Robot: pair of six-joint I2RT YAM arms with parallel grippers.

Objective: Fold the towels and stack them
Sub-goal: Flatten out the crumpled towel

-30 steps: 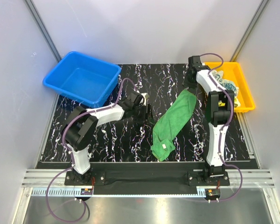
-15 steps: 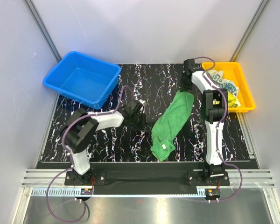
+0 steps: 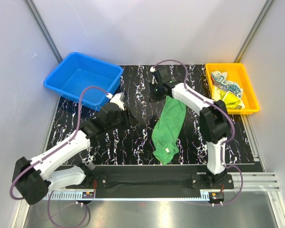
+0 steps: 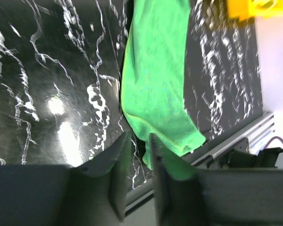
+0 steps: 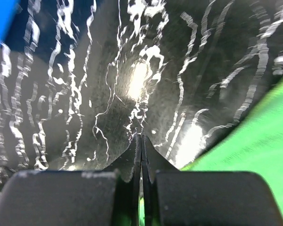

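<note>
Low at the left of the overhead view, the left arm (image 3: 61, 152) rises from its base and slants up and right across the black marbled mat (image 3: 133, 142). It ends left of centre, where the left gripper (image 4: 137, 141) hangs over bare mat. Its wrist view shows the two fingers a narrow way apart with nothing between them; dark mat and a corner of the cloth show through the gap.

Just right of centre lies the green towel (image 3: 167, 128), bunched into a long, narrow strip on the mat. Its near end sits in the lower middle of the frame and bears a small pale label (image 3: 167, 150). From there the strip runs up the frame, leaning slightly right.

At its far end is the right gripper (image 5: 141, 139), reached by the right arm (image 3: 216, 142), which climbs from the lower right and bends back toward upper centre. The jaws are pressed together, but they are empty, their tips above bare mat beside the towel.

Farther back, at the upper right, a yellow bin (image 3: 223, 66) holds a yellow towel (image 3: 230, 99) and a teal-and-pale patterned towel (image 3: 225, 84), both crumpled. At the upper left a blue bin (image 3: 83, 78) sits partly on the mat's corner.
</note>
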